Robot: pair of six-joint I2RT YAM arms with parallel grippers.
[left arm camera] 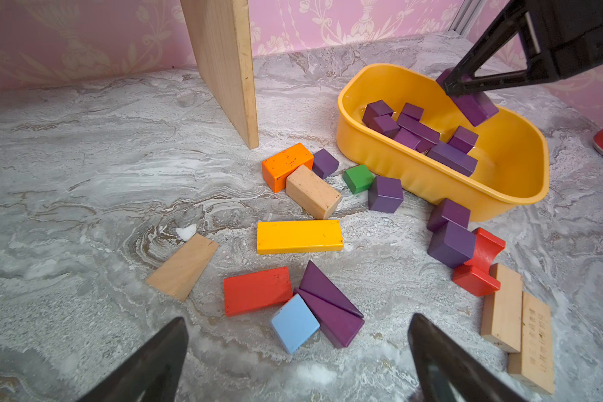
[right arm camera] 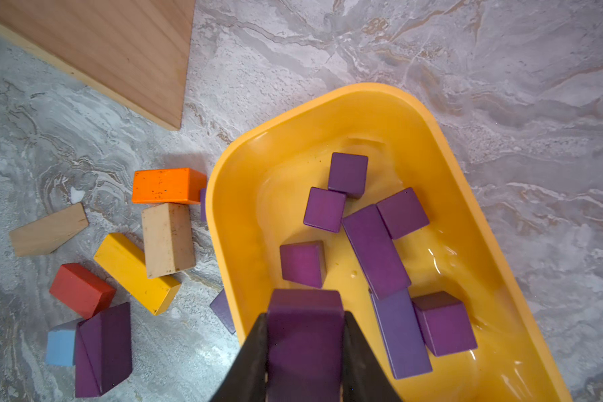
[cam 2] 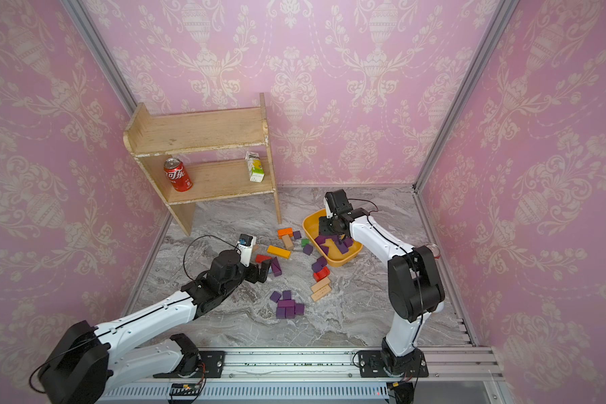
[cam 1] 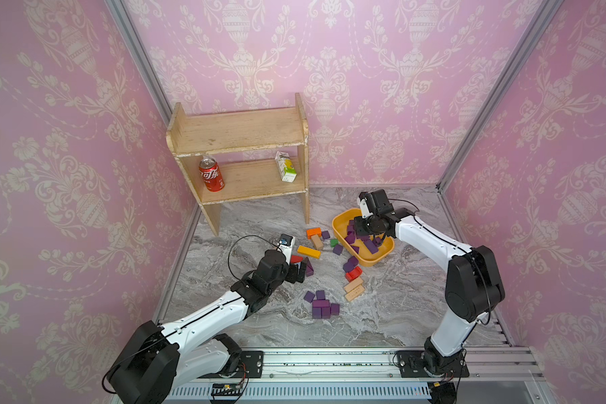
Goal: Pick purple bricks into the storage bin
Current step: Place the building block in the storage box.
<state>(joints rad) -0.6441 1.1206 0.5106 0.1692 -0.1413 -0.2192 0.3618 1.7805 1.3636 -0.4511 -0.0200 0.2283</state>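
Observation:
Over the yellow-orange storage bin (cam 1: 368,260) (right arm camera: 230,195) my right gripper (right arm camera: 305,315) (cam 1: 359,227) is shut on a purple brick (right arm camera: 305,348) (left arm camera: 474,106). Several purple bricks (right arm camera: 375,250) lie inside the bin. My left gripper (left arm camera: 297,318) (cam 1: 300,271) stands open well above the table, with nothing between its fingers. More purple bricks sit loose beside the bin (left arm camera: 385,194) (left arm camera: 449,236), and a cluster of them (cam 1: 321,307) (cam 2: 287,307) lies nearer the front.
A wooden shelf (cam 1: 238,133) at the back left holds a cola can (cam 1: 211,174) and a carton (cam 1: 286,167). Orange (left arm camera: 286,165), yellow (left arm camera: 299,236), red (left arm camera: 256,290), green (left arm camera: 357,178) and tan blocks (left arm camera: 517,327) lie among the purple ones.

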